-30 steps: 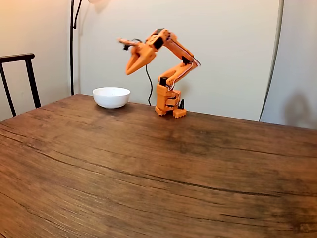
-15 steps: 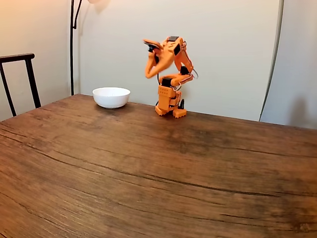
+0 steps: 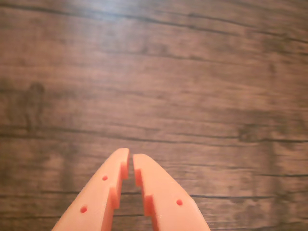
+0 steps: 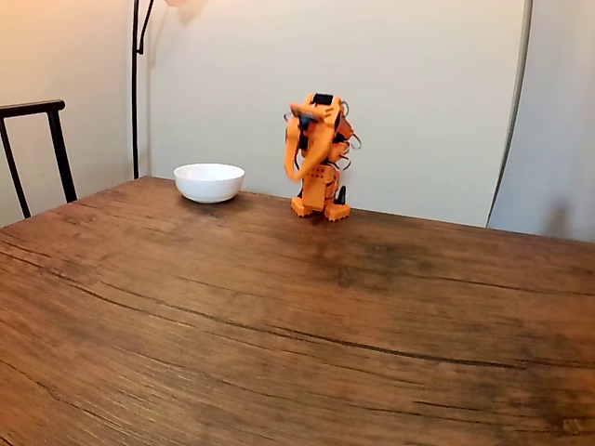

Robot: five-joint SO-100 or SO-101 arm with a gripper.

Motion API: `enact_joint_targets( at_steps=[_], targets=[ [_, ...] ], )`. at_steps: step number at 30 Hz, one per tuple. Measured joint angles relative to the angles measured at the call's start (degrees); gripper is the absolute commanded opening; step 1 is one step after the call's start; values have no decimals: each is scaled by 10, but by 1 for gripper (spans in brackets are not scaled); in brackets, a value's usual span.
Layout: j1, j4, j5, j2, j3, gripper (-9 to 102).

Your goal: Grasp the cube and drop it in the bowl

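The white bowl stands at the far left of the wooden table; its inside is hidden from this low angle. The cube is out of view. The orange arm is folded up over its base to the right of the bowl, with my gripper slanting out toward the camera, well apart from the bowl. In the wrist view my gripper is shut, its two orange fingers nearly touching with nothing between them, over bare wood.
A dark chair back stands at the left edge and a lamp pole rises behind the bowl. A wall lies close behind the arm's base. The broad wooden tabletop stretches toward the camera.
The arm has swung right, away from above the bowl, and folded back over its base. The gripper now slants out toward the camera instead of reaching out to the left.
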Motion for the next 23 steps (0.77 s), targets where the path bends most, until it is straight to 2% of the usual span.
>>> enact_joint_targets(
  at_steps=[14,23],
  targets=[
    [1,-28,-2,69,145,-1],
    [-33,-27,-46,71,170,-1]
  ],
)
